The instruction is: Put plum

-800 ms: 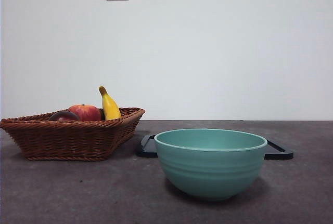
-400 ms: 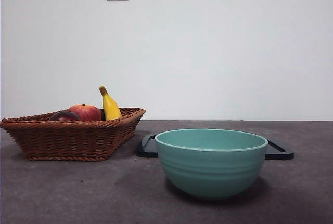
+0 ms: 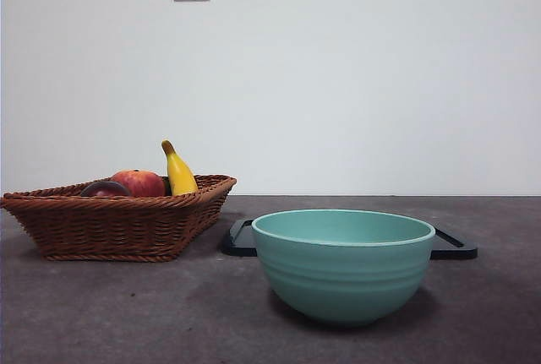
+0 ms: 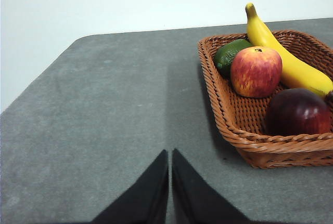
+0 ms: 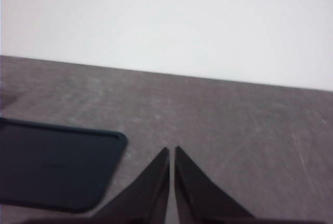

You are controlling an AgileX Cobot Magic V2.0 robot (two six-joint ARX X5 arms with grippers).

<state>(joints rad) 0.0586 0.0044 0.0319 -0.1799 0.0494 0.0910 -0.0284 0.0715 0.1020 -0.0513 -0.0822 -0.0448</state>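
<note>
Nothing on the bench has moved since the earlier front frames: basket, fruit, bowl and tray sit where they were, and no arm shows in the front view.

Left gripper point(image 4: 170, 154) hangs over bare bench point(image 4: 104, 120) with its jaws pressed together, empty. Plum point(image 4: 297, 112) lies ahead of it and off to one side, inside the wicker basket point(image 4: 229, 122), in the corner nearest this gripper, close against the near rim. Red-orange fruit point(image 4: 256, 71) is just beyond the plum, green fruit point(image 4: 229, 55) further back, banana point(image 4: 283, 57) along the far side, leaning on the rim. Right gripper point(image 5: 171, 151) is also closed and empty, over bench beside the black tray point(image 5: 52, 167), well away from the basket; it's on the move.

Risks, as I judge them:
- Jaws are shut. If they don't open before descent, the tips push the plum instead of straddling it.
- Plum sits tight to the rim, so one jaw may catch the wicker, drag the basket or tip it.
- Glossy round skin: an off-centre pinch likely squirts it out, rolling into the red-orange fruit or deeper into the basket.
- Red-orange fruit is near and similar in size, so a wrong pick is possible if targeting drifts.
- Destination isn't named. Teal bowl point(image 3: 342, 263) in front of the tray looks the likely target, but that's a guess; a high release could bounce the plum out.
</note>
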